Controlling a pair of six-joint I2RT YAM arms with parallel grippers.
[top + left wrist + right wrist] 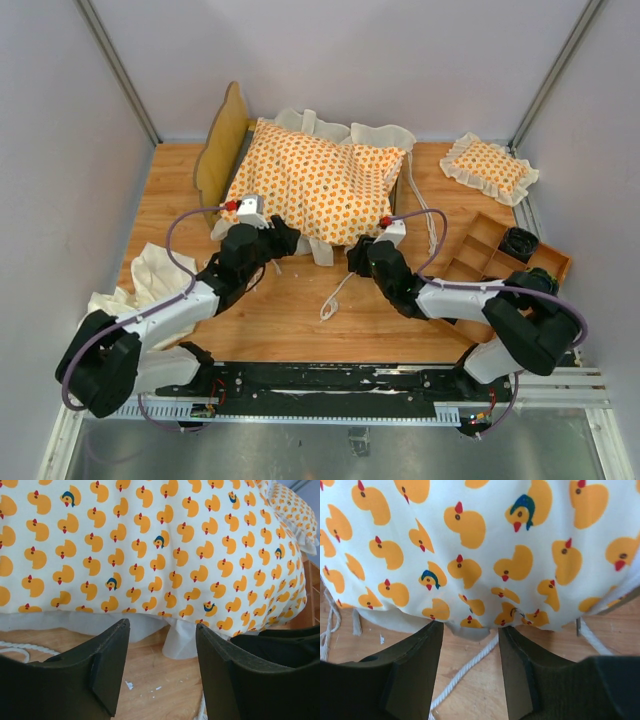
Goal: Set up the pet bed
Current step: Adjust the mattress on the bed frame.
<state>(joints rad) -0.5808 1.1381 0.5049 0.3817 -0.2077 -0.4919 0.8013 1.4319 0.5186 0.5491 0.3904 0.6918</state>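
the cushion [315,180] lies askew over the bed frame [222,150], far centre. left gripper [288,238] and right gripper [357,256] hang wide and empty at its near edge. a positioning step, i judge: next, pinch that edge and square it.

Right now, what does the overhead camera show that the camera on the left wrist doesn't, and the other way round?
Only the overhead view shows the wooden headboard, the cream cloth at the left and the compartment tray at the right. Only the left wrist view shows that the cushion's print is little yellow ducks, a few with blue heads, and that the left gripper's fingers stand apart with nothing between them. Both show the cushion and the wooden table.
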